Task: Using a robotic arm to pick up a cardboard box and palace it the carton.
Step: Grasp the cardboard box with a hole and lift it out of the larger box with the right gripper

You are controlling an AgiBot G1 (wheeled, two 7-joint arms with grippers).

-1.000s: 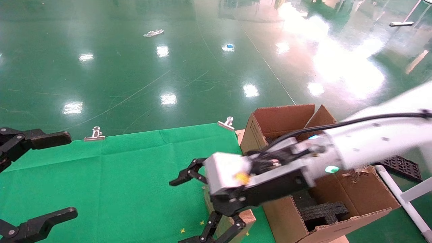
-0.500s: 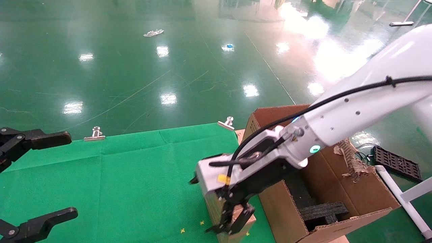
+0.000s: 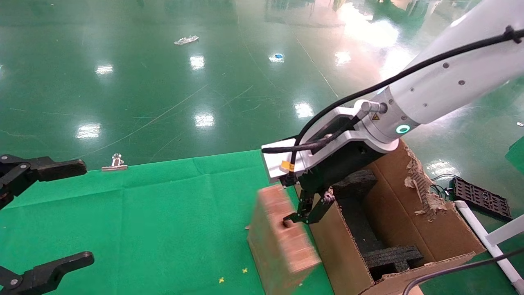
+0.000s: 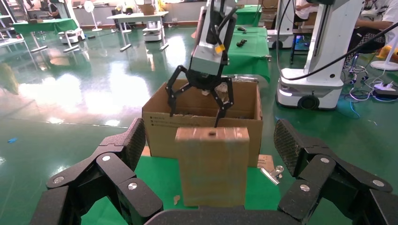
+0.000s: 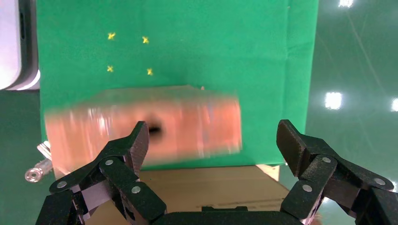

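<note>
The right gripper (image 3: pixel 306 213) hangs with fingers apart just above the cardboard box (image 3: pixel 280 237), holding nothing. The box stands upright on the green cloth (image 3: pixel 155 213), just beside the carton (image 3: pixel 413 229). It looks light, stiff and easy to tip; its narrow top edge seems the best grip. The carton's near wall and black foam inserts (image 3: pixel 389 256) stand in the way. The left gripper (image 3: pixel 37 221) waits open, well apart from the carton.

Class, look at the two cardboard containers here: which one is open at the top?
The carton, the large light-brown one with raised flaps and black foam inside; the slim reddish-brown cardboard box is closed.
</note>
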